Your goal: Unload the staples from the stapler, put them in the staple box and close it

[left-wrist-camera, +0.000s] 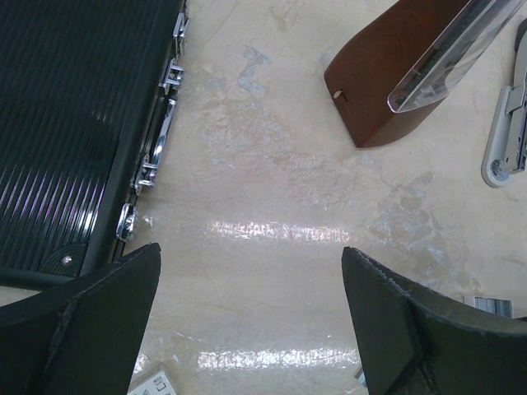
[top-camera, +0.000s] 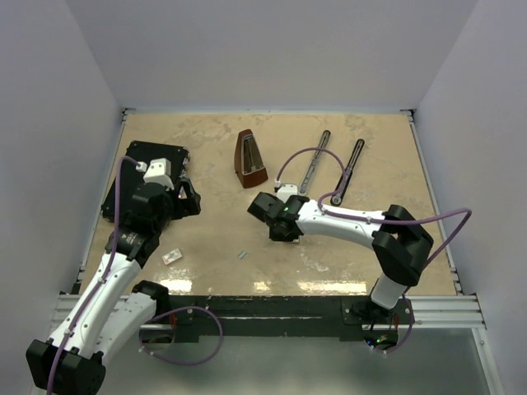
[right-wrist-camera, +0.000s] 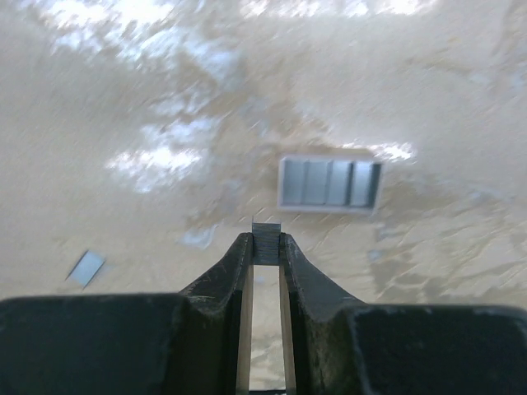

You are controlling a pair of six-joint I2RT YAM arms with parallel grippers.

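Observation:
The stapler (top-camera: 315, 161) lies at the back right, thin and silver, beside a separate thin black thing; one end also shows in the left wrist view (left-wrist-camera: 506, 140). My right gripper (right-wrist-camera: 265, 240) is shut on a tiny silvery strip of staples (right-wrist-camera: 266, 244), pinched at the fingertips above the table. In the top view that gripper (top-camera: 258, 207) hovers mid-table, in front of the stapler. A small open box of grey staple strips (right-wrist-camera: 329, 183) lies on the table beyond the tips. My left gripper (left-wrist-camera: 251, 313) is open over bare table, holding nothing.
A brown pyramid metronome (top-camera: 249, 160) stands at the back centre. A flat black case (top-camera: 142, 177) lies at the left, next to my left gripper (top-camera: 189, 200). A small white piece (top-camera: 172, 256) and a tiny grey strip (top-camera: 242, 254) lie near the front.

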